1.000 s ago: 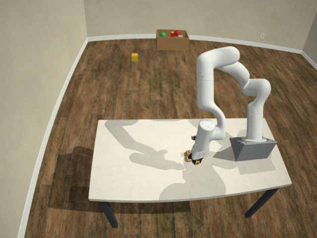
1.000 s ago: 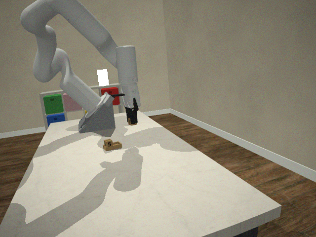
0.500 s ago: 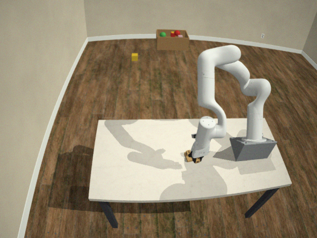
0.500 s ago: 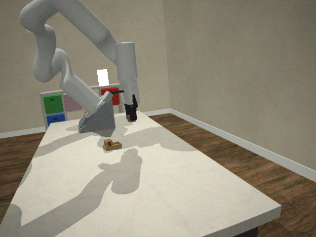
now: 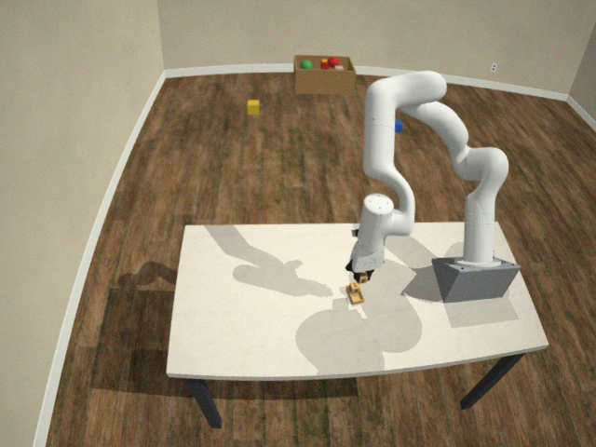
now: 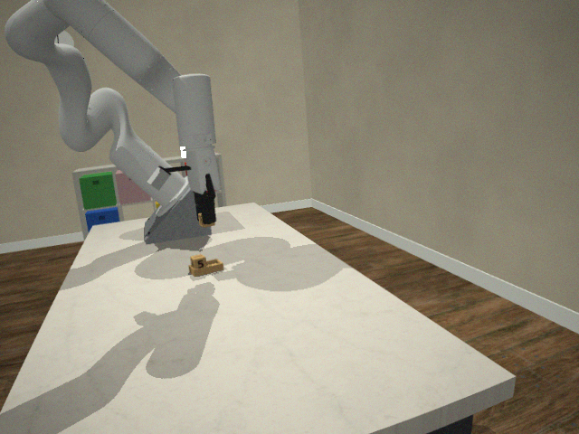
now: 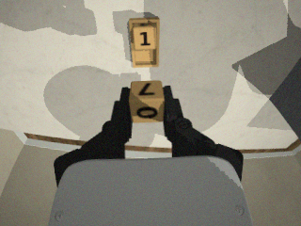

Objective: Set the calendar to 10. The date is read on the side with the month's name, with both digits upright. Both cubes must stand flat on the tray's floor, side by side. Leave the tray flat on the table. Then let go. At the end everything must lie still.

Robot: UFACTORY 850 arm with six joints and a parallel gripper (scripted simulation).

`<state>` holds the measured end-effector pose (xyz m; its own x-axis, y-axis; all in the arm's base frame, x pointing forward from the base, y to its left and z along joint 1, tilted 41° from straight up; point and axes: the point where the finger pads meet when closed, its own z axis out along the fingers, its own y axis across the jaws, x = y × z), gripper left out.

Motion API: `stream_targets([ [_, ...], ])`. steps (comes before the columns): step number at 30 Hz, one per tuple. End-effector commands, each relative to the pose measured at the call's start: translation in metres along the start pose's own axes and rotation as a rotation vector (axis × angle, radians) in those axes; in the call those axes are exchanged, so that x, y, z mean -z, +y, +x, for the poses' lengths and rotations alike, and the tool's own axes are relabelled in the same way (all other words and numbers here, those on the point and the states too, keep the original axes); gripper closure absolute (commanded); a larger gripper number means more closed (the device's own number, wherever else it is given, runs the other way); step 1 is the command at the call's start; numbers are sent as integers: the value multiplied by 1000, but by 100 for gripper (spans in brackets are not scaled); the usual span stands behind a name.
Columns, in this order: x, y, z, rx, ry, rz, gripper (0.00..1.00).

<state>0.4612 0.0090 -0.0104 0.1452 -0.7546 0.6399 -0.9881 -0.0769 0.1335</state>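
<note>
A small wooden calendar tray (image 5: 357,298) (image 6: 215,266) (image 7: 145,59) lies flat on the white table. One wooden cube (image 5: 354,287) (image 6: 198,263) (image 7: 145,40) stands in one end of the tray. It shows a 1 on top in the wrist view and a 5 on its side in the exterior view. The other half of the tray is bare. My gripper (image 5: 362,277) (image 6: 205,219) (image 7: 147,97) is shut on the second wooden cube (image 7: 147,101) (image 6: 201,220) and holds it in the air above the table, a little toward the robot base from the tray. Its faces show a 7 and a 0.
The grey robot base (image 5: 474,281) stands at the table's right back. A cardboard box (image 5: 324,76) of toys, a yellow block (image 5: 252,106) and a blue block (image 5: 399,126) are on the floor. Coloured bins (image 6: 97,190) stand behind the table.
</note>
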Motion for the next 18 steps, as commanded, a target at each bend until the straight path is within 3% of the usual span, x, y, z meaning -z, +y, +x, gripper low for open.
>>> stream_targets([
  [1, 1, -1, 0, -1, -1, 2, 73],
  [18, -16, -1, 0, -1, 0, 2, 73],
])
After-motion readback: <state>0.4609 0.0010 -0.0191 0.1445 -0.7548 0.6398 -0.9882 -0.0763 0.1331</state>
